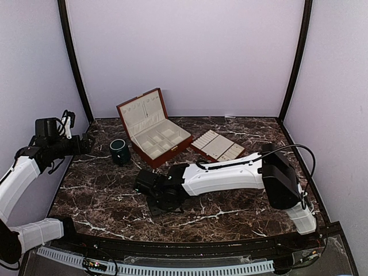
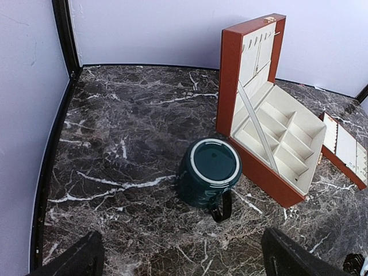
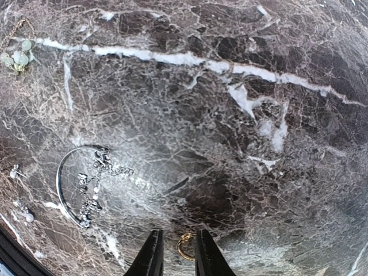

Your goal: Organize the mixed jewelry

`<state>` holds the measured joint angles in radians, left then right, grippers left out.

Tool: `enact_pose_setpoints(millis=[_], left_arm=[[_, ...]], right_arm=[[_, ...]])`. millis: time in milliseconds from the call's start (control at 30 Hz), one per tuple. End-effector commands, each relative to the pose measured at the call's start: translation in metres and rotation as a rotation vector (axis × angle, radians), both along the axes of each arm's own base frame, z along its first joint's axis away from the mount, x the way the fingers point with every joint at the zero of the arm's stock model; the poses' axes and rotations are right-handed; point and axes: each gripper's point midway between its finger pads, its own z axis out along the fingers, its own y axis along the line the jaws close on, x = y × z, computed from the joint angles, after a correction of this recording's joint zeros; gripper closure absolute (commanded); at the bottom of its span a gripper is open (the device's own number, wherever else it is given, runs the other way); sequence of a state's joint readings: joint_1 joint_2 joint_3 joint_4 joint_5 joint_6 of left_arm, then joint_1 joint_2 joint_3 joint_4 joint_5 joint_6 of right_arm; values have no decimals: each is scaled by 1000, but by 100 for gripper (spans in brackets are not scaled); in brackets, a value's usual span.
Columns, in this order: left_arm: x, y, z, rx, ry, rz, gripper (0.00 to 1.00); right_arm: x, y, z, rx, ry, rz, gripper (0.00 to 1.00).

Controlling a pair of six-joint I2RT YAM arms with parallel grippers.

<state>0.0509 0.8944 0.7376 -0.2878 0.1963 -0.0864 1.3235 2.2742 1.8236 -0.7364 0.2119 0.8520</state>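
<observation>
Right gripper (image 3: 179, 254) points straight down at the marble tabletop (image 3: 241, 115), fingers (image 3: 152, 257) narrowly bracketing a gold ring (image 3: 185, 246); I can't tell whether they pinch it. A silver bangle (image 3: 64, 172) lies nearby. Left gripper (image 2: 181, 260) hovers wide apart near the green cup (image 2: 210, 169), fingertips cropped.

A dark brown marble-patterned table top (image 1: 103, 195), veined in white, is filling the floor of the enclosure. Pale lilac walls (image 1: 184, 52) are closing it in at the back and on both sides. Black posts (image 1: 73, 57) are rising at the rear corners. Soft, even light is falling throughout.
</observation>
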Motion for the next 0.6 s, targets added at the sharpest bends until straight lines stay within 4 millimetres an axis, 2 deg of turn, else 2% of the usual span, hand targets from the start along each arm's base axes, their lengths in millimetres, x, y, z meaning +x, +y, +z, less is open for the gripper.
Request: enact_pose_setpoints(millis=[0, 567], left_arm=[[0, -5, 7, -15, -10, -20, 2], [-3, -5, 10, -19, -23, -20, 2]], right_arm=[[-1, 5, 2, -2, -16, -18, 78], [-7, 4, -8, -21, 11, -27, 80]])
